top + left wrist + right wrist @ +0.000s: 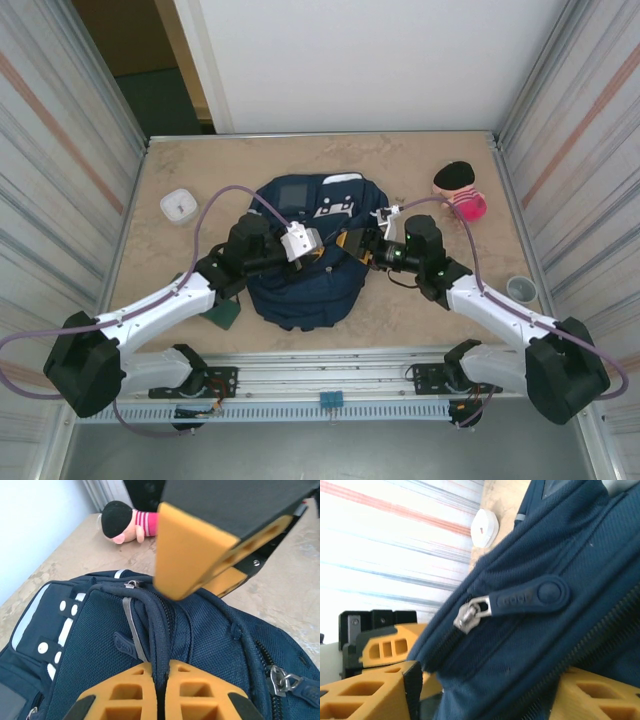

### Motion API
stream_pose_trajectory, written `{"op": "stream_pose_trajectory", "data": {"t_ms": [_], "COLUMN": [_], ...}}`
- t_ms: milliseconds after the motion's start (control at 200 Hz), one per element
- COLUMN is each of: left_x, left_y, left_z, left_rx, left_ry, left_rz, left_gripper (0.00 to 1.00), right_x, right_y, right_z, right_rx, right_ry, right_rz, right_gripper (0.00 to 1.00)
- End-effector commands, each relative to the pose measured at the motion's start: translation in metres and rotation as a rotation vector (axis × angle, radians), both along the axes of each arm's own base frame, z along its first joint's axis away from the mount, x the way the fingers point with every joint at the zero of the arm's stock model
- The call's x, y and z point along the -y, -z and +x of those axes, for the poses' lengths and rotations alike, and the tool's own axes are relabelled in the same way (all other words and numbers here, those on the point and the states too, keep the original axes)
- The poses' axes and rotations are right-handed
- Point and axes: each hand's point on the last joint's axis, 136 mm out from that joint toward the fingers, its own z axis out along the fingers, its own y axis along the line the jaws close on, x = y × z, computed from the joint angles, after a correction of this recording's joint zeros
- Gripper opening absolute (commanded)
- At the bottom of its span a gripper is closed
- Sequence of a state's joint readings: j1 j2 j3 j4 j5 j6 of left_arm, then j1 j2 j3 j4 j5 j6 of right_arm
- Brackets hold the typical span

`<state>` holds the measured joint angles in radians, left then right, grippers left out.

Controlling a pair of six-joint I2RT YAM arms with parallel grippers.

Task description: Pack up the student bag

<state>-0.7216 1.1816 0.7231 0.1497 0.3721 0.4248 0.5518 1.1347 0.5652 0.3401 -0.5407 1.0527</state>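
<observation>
The navy student bag (300,290) lies in the middle of the table between both arms. My left gripper (320,247) is shut on a dark fabric ridge beside the bag's top zipper (161,645), which is pinched between its orange fingertips. My right gripper (349,244) meets it from the right, its orange finger (190,555) hanging just above the bag. In the right wrist view its jaws (487,680) stand apart, with a thick fold of the bag (520,650) between them and a small gap at the left pad. A silver slider with a navy pull tab (530,597) lies just beyond them.
A pink striped plush toy (460,190) lies at the back right. A small white round case (178,205) sits at the back left. A green block (222,315) rests under the left arm. A grey cup (521,289) stands by the right wall. Metal walls close in both sides.
</observation>
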Motion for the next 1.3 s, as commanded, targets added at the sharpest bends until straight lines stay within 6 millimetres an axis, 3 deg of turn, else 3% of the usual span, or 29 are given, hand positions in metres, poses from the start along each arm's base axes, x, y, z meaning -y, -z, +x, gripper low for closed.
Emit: {"op": "stream_pose_trajectory", "data": {"t_ms": [0,175,256,361,451,556,681,877,1047,1298], "left_x": [0.014,0.009,0.002,-0.011,-0.024,-0.043,-0.057,-0.033,-0.028,-0.005], "left_y": [-0.046,-0.041,-0.039,-0.037,-0.04,-0.039,-0.022,0.0,0.01,0.017], "left_z": [-0.011,-0.006,0.0,-0.005,-0.015,-0.027,-0.045,-0.07,-0.066,-0.065], "left_rx": [0.128,0.07,0.014,-0.059,-0.137,-0.254,-0.492,-0.612,-0.639,-0.687], "left_ry": [0.112,0.053,-0.042,-0.166,-0.291,-0.472,-0.686,-0.813,-0.97,-0.957], "left_rz": [-0.122,-0.095,-0.08,-0.034,-0.029,-0.068,-0.158,-0.111,-0.001,-0.011], "left_gripper": [0.0,0.0,0.15,0.33,0.41,0.43,0.44,0.45,0.49,0.51], "right_x": [-0.007,-0.001,-0.002,-0.006,-0.007,-0.006,-0.003,-0.01,-0.014,-0.023], "right_y": [-0.019,-0.011,-0.017,-0.023,-0.023,-0.025,-0.027,-0.027,-0.03,-0.032], "right_z": [0.01,0.019,0.019,0.018,0.017,0.017,0.017,0.016,0.015,0.015], "right_rx": [0.019,-0.003,0.022,0.059,0.08,0.099,0.112,0.113,0.126,0.128], "right_ry": [0.039,0.15,0.161,0.167,0.179,0.194,0.209,0.188,0.176,0.148], "right_rz": [0.071,0.1,0.102,0.077,0.033,0.011,-0.006,-0.015,-0.011,0.003], "right_gripper": [0.51,0.11,0.01,0.0,0.0,0.0,0.0,0.0,0.0,0.0]}}
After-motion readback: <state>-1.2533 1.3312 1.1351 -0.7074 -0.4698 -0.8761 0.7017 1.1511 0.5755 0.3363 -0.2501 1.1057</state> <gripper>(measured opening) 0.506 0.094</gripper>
